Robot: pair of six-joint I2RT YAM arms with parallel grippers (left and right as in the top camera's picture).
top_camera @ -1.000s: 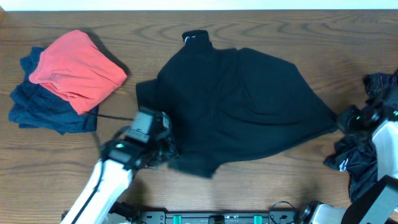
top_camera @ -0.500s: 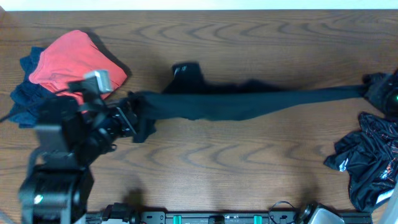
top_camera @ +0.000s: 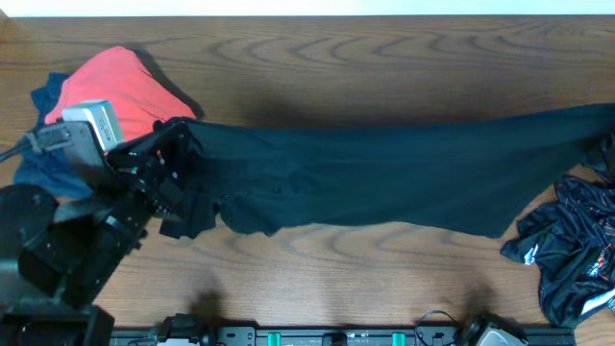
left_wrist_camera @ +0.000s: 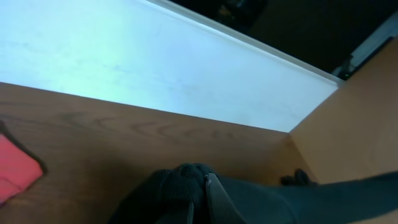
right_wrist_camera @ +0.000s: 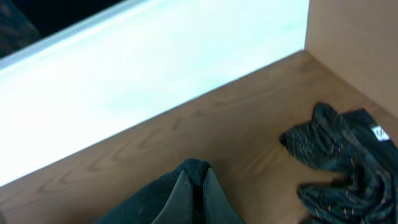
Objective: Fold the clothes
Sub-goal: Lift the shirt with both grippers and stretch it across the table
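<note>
A brown wooden table is filling the overhead view, with a white wall running along its far edge. The black garment is hanging stretched in a long band from the left side to the right edge, lifted off the wood and sagging along its near edge. The left gripper is clenching the left end. In its wrist view the fingers are pinched together with a wad of black cloth bunched around them. The right gripper is doing the same at the other end, its jaws closed tight on a fold of that fabric. Over on the far left, a red garment is lying on top of a blue garment, just beside the left arm. On the near right, a dark patterned garment is sitting crumpled on the table, partly under the black garment's right end
</note>
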